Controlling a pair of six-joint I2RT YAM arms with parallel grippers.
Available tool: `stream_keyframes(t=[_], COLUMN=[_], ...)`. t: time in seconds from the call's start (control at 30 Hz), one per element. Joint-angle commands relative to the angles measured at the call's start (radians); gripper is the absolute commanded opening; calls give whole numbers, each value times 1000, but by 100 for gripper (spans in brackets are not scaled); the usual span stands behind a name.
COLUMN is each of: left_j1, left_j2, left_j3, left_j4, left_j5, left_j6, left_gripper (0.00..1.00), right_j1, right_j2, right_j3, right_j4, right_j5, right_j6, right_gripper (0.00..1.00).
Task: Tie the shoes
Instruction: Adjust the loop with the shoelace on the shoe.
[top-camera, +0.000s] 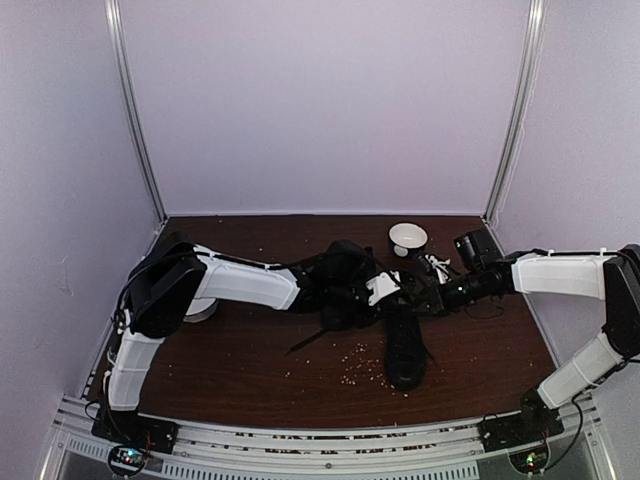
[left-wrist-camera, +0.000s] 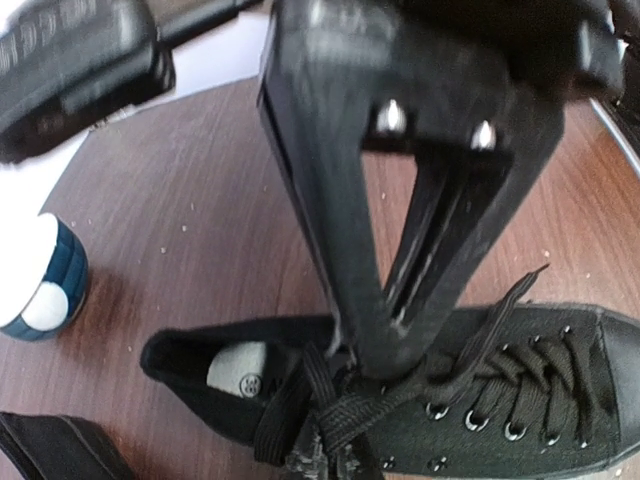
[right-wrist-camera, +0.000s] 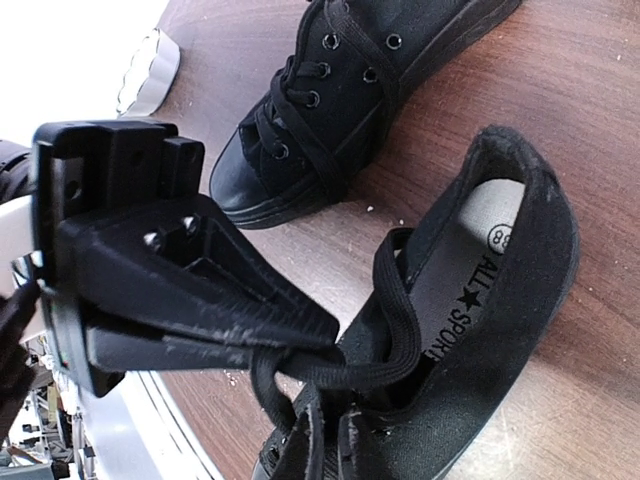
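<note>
Left hand (left-wrist-camera: 388, 352) and right hand (right-wrist-camera: 305, 345), each pinched shut on the laces (right-wrist-camera: 393, 300) of one black shoe (right-wrist-camera: 545, 300) on the desk (left-wrist-camera: 200, 230).

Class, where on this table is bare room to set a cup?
Free: the back-left corner behind the left arm; the near-left wood between it and the front shoe. Crowded: mid-table, around the rear shoe and white bowl.

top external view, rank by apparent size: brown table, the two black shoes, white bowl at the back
1. brown table
2. near shoe
3. white bowl
far shoe: partly hidden by the left arm, so unranked against the near one
</note>
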Motion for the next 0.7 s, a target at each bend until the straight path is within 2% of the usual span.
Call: stream_keyframes(t=[0.0,0.03,0.4,0.67], left_j1=[14,14,12,9], left_j2=[30,32,39,39], left_j3=[22,23,37,36], left_j4=[-16,-15,-19,-10], left_j5=[-14,-14,-3,14], left_j6=[12,12,8,4], left_gripper=[0,0,0,0], right_j1=[-5,-5,-5,-1], right_j2=[0,-2,-12,66], right_j3=[29,29,28,60], right_j4=[-3,-4,-12,10], right_j5=[5,6,22,-18], right_j6=[-1,-1,-11,-16], right_gripper=[3,0,0,10])
